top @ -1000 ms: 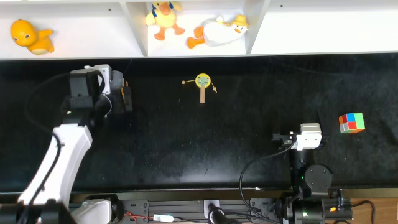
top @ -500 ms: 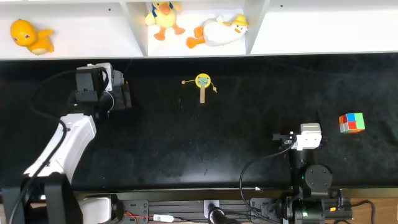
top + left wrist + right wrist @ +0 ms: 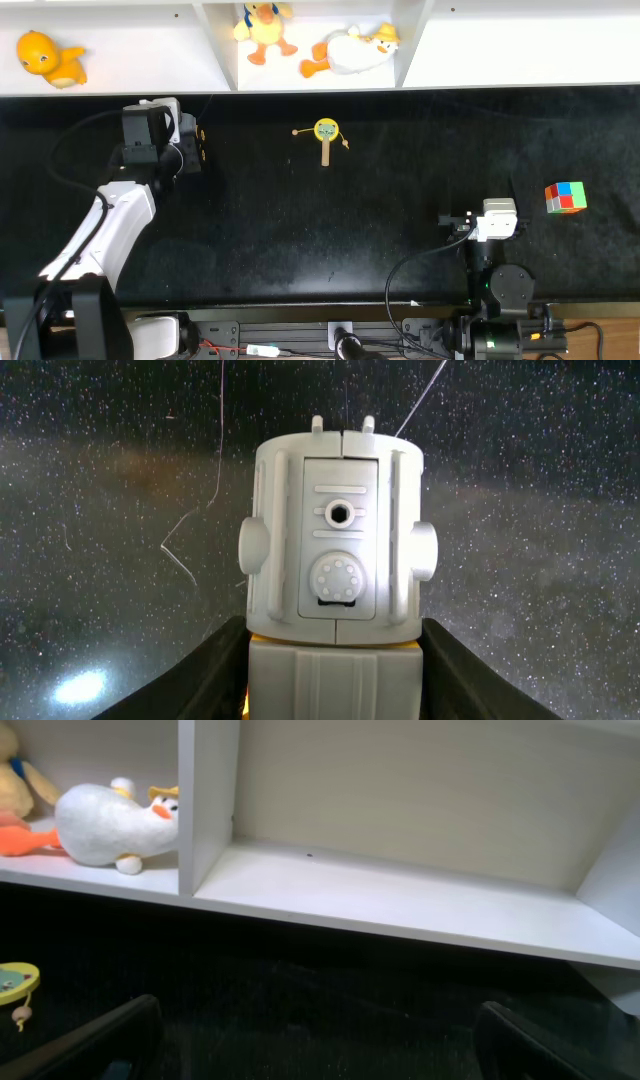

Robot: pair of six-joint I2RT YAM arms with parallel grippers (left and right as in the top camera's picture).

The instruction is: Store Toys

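A white toy robot (image 3: 338, 560) with a round dial on its chest stands between my left gripper's dark fingers (image 3: 205, 675), which are shut on it over the black mat. In the top view my left gripper (image 3: 196, 148) hangs at the mat's far left, just below the white shelf (image 3: 130, 85). My right gripper (image 3: 318, 1025) is open with nothing in it, held up at the right front and facing the shelf. A yellow rattle drum (image 3: 326, 133) on a stick lies mid-mat, and a coloured cube (image 3: 565, 197) sits at the far right.
The shelf's left bay holds a yellow duck (image 3: 50, 58). The middle bay holds a plush duck (image 3: 264, 25) and a white goose (image 3: 350, 48). The right bay (image 3: 420, 900) is bare. Black mat (image 3: 330, 230) spreads between the arms.
My left gripper has shifted slightly toward the shelf and turned, with the toy robot now in it. The right arm has not moved.
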